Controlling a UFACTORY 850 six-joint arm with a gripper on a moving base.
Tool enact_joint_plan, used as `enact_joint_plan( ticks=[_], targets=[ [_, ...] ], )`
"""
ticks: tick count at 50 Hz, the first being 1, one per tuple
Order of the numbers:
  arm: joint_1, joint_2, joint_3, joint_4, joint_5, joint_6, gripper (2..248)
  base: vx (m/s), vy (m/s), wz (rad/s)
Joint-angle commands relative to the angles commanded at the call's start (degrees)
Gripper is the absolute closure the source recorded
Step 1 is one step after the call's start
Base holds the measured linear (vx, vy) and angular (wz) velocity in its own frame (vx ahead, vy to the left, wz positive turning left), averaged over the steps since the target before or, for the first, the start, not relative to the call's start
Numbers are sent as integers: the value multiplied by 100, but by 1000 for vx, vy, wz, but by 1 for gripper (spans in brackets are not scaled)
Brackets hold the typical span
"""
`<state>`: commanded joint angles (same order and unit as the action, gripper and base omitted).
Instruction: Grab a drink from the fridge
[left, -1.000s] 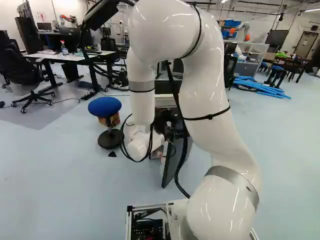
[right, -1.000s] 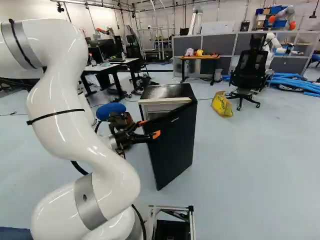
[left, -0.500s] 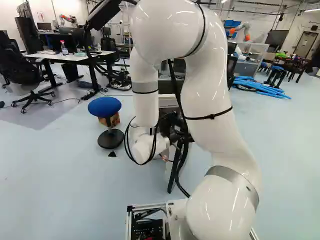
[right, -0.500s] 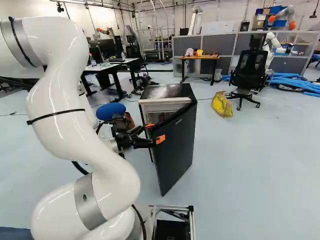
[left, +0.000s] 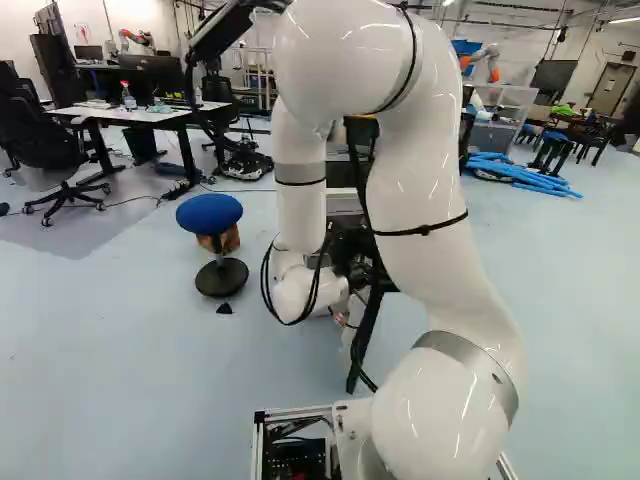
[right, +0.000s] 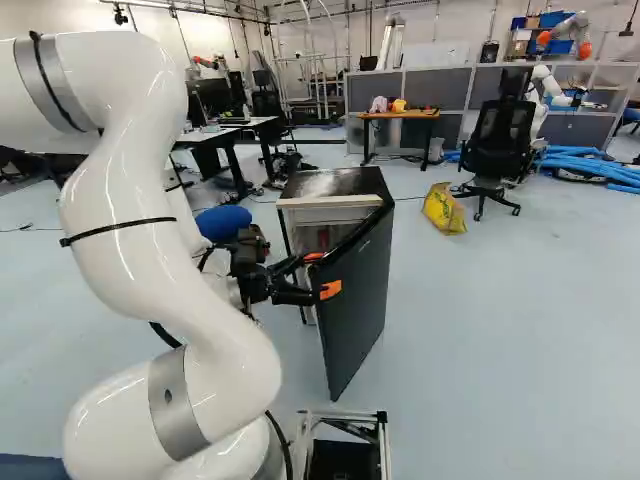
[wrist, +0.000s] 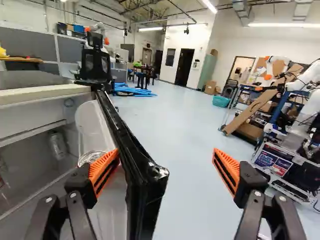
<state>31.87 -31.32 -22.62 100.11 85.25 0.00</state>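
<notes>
Black fingers with orange pads, my gripper (right: 322, 273), are at the partly open door (right: 358, 315) of the black fridge (right: 335, 182). In the wrist view the gripper (wrist: 166, 152) stands open, with the door's edge (wrist: 134, 155) between its fingers. One finger is on the door's inner side, close against it; the other stands well away on the outer side. Inside the fridge (wrist: 42, 95) a can-like item (wrist: 58, 145) shows, and a shiny round top (wrist: 91, 157) sits by the door's inner side. The lower interior is partly hidden by the finger.
A blue stool (left: 210, 212) stands left of the arm in the left base view. Beyond the fridge are a yellow bag (right: 444, 208), a black chair (right: 498, 140) and an orange-topped table (right: 400, 115). Another robot (wrist: 312, 80) stands past the outer-side finger.
The fridge door has swung further open, showing more of the interior. My arm and gripper have shifted along with it, rightward in the base views. The base has not moved.
</notes>
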Motion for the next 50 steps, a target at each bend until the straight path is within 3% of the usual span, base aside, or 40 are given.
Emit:
enact_joint_plan(
  ticks=[21, 50],
  targets=[
    [-604, -11, -247, 490, 0, 0, 3, 0, 0, 0],
    [-1586, -22, -724, 1183, -50, 0, 3, 0, 0, 0]
  ],
)
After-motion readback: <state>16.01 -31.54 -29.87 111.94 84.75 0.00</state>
